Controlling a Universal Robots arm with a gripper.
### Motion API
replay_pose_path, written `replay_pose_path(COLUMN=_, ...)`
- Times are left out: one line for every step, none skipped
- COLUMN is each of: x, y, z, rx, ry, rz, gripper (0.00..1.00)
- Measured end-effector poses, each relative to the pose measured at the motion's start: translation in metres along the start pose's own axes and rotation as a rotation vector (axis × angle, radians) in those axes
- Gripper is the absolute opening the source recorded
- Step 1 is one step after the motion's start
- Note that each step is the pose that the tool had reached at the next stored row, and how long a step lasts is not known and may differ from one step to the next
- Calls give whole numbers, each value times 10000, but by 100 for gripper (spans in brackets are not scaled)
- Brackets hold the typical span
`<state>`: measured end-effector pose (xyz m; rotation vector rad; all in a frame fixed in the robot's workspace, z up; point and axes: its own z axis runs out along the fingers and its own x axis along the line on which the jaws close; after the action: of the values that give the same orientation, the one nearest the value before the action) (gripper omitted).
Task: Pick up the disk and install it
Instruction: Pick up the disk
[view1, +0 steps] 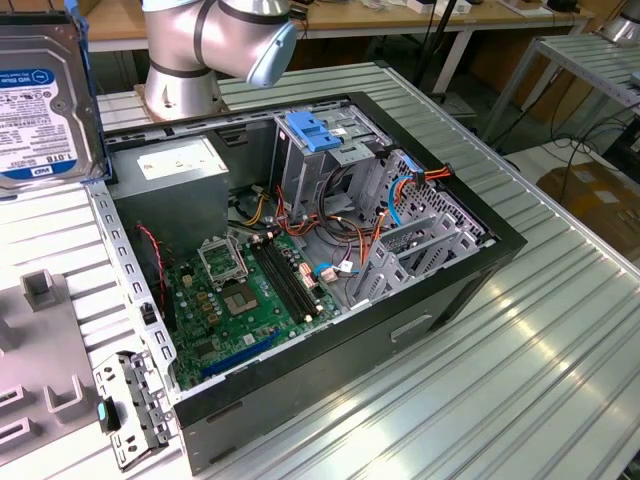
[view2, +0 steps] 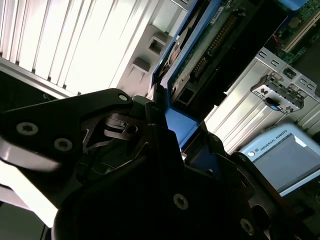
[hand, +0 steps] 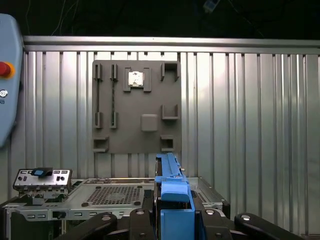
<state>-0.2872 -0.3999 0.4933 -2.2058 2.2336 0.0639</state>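
The fingers (hand: 142, 222) are clamped on the blue-framed edge of the disk (view1: 40, 100). It is held upright, clear of the counter (view1: 560, 330), at the exterior view's left beside the open case (view1: 300, 260).

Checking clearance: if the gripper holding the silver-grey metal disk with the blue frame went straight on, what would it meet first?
Probably the flat grey slotted plate lying on the ribbed metal table, ahead of the gripper and its clamped disk; depth is unclear.

The ribbed metal table (view1: 560, 330) bears an open computer case (view1: 420, 312) and a grey fixture plate (view1: 25, 350).
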Motion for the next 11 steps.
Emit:
replay_pose_path(x=3, y=-17, z=-1, rx=0, ry=0, rz=1, gripper=37)
replay_pose_path(x=6, y=-33, z=-1, rx=1, ry=-1, rz=1, gripper=37)
replay_pose_path(x=9, y=-50, z=-1, rx=0, ry=0, rz=0, gripper=37)
replay_pose_path(x=11, y=-69, z=-2, rx=0, ry=0, rz=0, gripper=37)
replay_pose_path(x=14, y=-86, z=-3, rx=0, ry=0, rz=0, gripper=37)
replay_pose_path(x=16, y=-106, z=-3, rx=0, ry=0, rz=0, gripper=37)
replay_pose_path(x=19, y=-125, z=-4, rx=0, ry=0, rz=0, gripper=37)
replay_pose_path(x=23, y=-147, z=-5, rx=-1, ry=0, rz=0, gripper=37)
replay_pose_path(x=26, y=-165, z=-5, rx=0, ry=0, rz=0, gripper=37)
replay_pose_path(x=31, y=-190, z=-6, rx=0, ry=0, rz=1, gripper=37)
replay_pose_path(x=34, y=-208, z=-7, rx=0, ry=0, rz=1, gripper=37)
